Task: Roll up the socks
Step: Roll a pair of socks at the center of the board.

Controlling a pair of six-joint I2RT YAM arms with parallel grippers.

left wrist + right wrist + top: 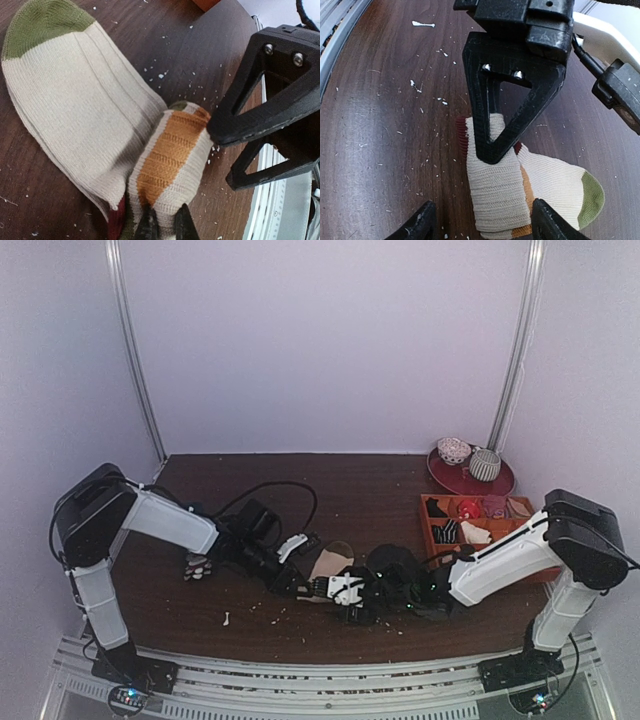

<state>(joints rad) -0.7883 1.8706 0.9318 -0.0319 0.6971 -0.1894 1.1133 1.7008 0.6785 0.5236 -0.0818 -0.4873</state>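
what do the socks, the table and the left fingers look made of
Socks: soft knit yarn, matte, with visible ribs and stitch rows; whether it is cotton or wool cannot be told. Table: dark brown wood or wood-look laminate, slight sheen, grain streaks showing. Left fingers: rigid black plastic by the look, matte, with bright metal screw heads.

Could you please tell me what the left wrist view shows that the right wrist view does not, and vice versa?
Only the left wrist view: the full flat length of the socks. Only the right wrist view: the rolled end lying between the fingers of the open right gripper. Both: the left gripper shut on the rolled end, the green toe, the crumb-speckled table.
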